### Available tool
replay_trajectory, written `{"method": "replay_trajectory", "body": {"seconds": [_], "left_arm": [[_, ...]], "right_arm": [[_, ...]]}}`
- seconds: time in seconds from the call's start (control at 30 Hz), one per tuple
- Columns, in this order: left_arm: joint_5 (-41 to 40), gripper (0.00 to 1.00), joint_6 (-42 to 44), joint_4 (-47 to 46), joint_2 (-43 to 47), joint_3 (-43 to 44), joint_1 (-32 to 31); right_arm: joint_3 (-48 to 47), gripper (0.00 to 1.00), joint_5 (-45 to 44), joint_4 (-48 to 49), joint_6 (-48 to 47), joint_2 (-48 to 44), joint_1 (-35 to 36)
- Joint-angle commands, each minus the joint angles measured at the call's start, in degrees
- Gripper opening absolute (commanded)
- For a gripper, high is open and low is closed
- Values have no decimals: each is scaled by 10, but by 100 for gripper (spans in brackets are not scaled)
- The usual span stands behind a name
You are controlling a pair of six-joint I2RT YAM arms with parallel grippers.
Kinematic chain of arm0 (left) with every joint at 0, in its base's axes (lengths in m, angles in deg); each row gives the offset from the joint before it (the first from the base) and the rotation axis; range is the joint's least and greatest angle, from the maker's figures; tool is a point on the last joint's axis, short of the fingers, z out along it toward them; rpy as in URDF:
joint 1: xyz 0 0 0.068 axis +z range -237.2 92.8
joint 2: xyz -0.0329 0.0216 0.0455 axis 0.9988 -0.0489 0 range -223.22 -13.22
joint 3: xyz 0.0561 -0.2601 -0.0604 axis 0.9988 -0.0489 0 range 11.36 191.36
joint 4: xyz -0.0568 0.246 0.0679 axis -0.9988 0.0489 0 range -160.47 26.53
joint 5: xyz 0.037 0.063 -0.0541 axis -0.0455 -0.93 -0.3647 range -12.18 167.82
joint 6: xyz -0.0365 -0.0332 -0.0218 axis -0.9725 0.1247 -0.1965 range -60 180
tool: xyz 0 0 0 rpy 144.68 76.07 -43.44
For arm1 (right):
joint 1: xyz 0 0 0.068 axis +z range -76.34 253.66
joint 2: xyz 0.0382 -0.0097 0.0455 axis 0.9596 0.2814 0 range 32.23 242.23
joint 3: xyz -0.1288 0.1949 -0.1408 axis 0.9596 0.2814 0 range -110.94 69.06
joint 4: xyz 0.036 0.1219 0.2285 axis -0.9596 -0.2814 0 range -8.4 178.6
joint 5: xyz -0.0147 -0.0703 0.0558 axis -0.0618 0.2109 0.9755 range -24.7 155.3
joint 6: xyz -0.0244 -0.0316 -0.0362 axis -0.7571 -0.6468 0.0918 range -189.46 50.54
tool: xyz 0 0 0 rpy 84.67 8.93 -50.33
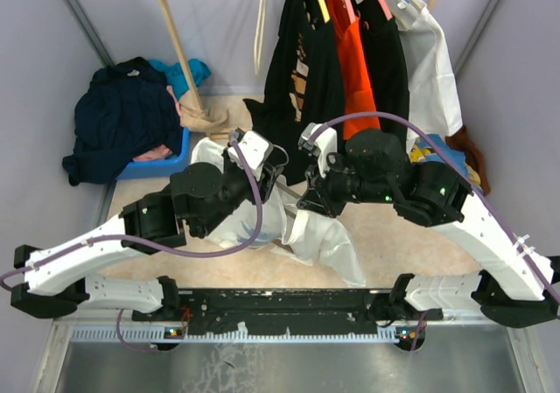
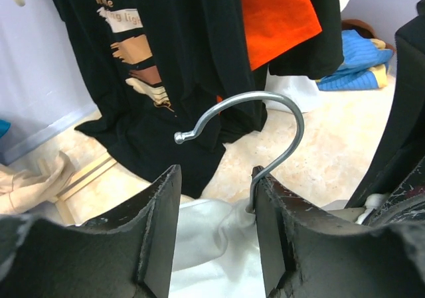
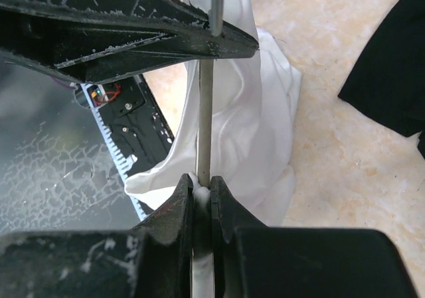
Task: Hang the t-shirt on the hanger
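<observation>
Only wrist-side, right pincer (image 3: 201,186) pinching hanger (image 3: 204,132), left pincer (image 2: 216,192) parted

Our arms (image 1: 83,260) wear white shells (image 1: 494,227) between black joint housings (image 1: 206,192); purple cables (image 1: 376,114) loop along them, small green lights (image 1: 442,190) glow, and our black pincer fingers (image 2: 156,235) are white-scuffed.

Black shirt (image 1: 297,69) hangs beside orange garment (image 1: 350,60); navy pile (image 1: 122,117) left.

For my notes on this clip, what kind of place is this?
Probably a robot test cell staged as a laundry corner: shirts hanging on a wooden rack, a blue bin heaped with clothes, and plain partition walls all round.
</observation>
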Motion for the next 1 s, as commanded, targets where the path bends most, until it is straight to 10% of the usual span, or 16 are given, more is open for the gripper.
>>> {"method": "replay_trajectory", "body": {"seconds": [0.0,0.17,0.23,0.5,0.83,0.97], "left_arm": [[-71,53,1,-24,22,-1,-1],[-123,63,-4,-32,66,-29,-1],[-130,82,1,-38,82,-38,-1],[-121,89,12,-42,96,-35,0],[137,94,3,-18,87,-23,0],[75,91,-7,-11,88,-32,0]], "right_arm": [[-37,0,-34,-2,17,-14,5],[-39,0,-53,-23,30,-23,5],[-28,0,-54,-22,36,-33,5],[19,0,-41,2,61,-68,5],[69,0,-22,58,83,-71,5],[66,0,-40,62,87,-74,5]]}}
